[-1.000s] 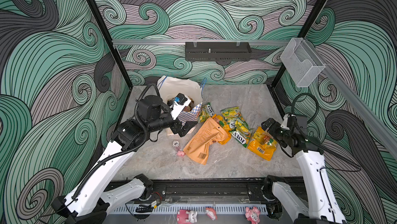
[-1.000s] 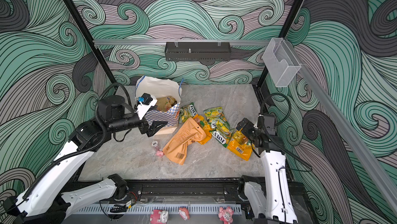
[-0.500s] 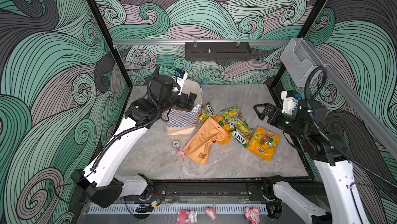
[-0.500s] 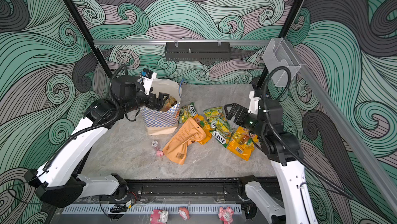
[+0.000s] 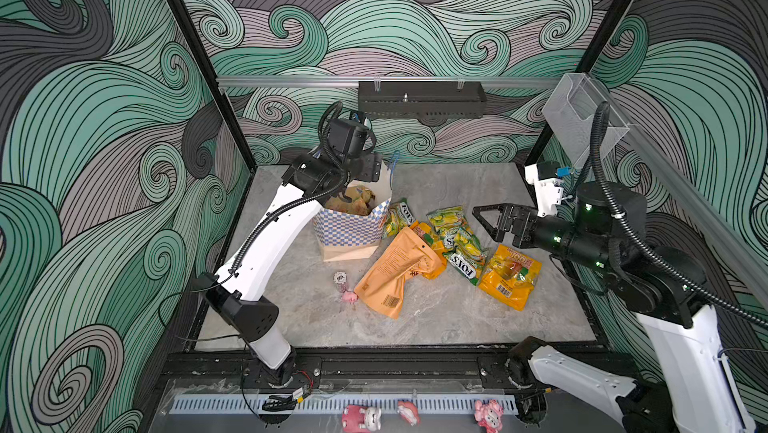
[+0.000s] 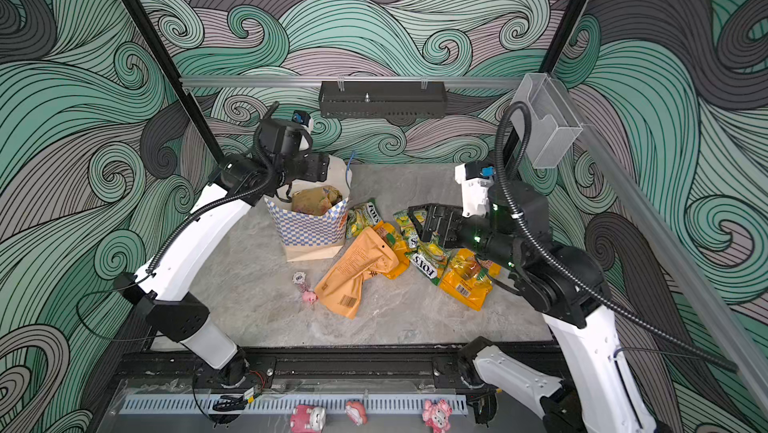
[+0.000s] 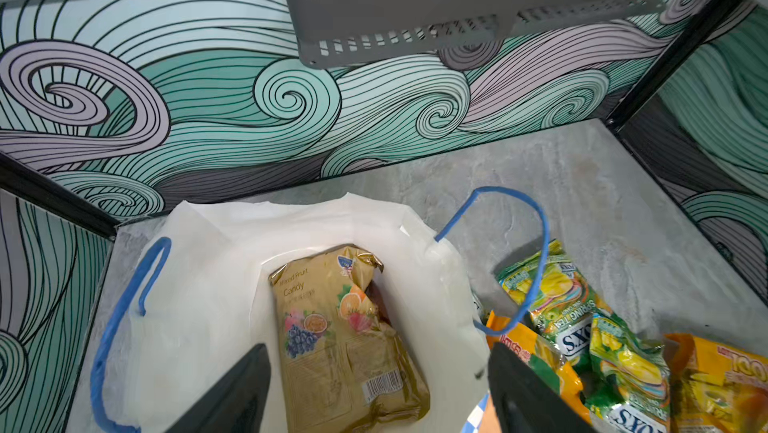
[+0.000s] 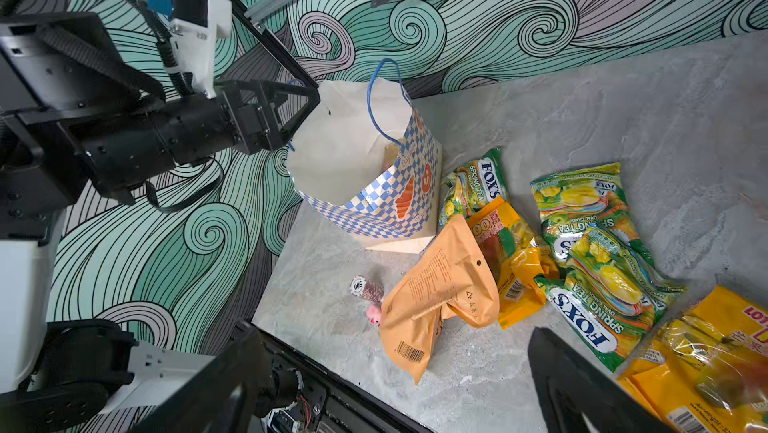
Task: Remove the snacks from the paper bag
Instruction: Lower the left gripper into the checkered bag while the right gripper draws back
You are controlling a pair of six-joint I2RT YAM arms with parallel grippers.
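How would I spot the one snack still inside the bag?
Find the checkered paper bag standing at the back left of the grey table. Look into its open top: a gold pouch lies inside. Unlike the green packs and orange packs outside, it is gold, printed with fruit and "Mixed Fruit Candy".

Robotics-lab test cell: swirl-printed wall panels (image 5: pixel 415 15) and black frame posts (image 5: pixel 187 36) are enclosing a marbled tabletop (image 5: pixel 457 318) beneath the right gripper (image 5: pixel 484 223), while an aluminium rail (image 5: pixel 291 81) is running behind the left gripper (image 7: pixel 378 352).
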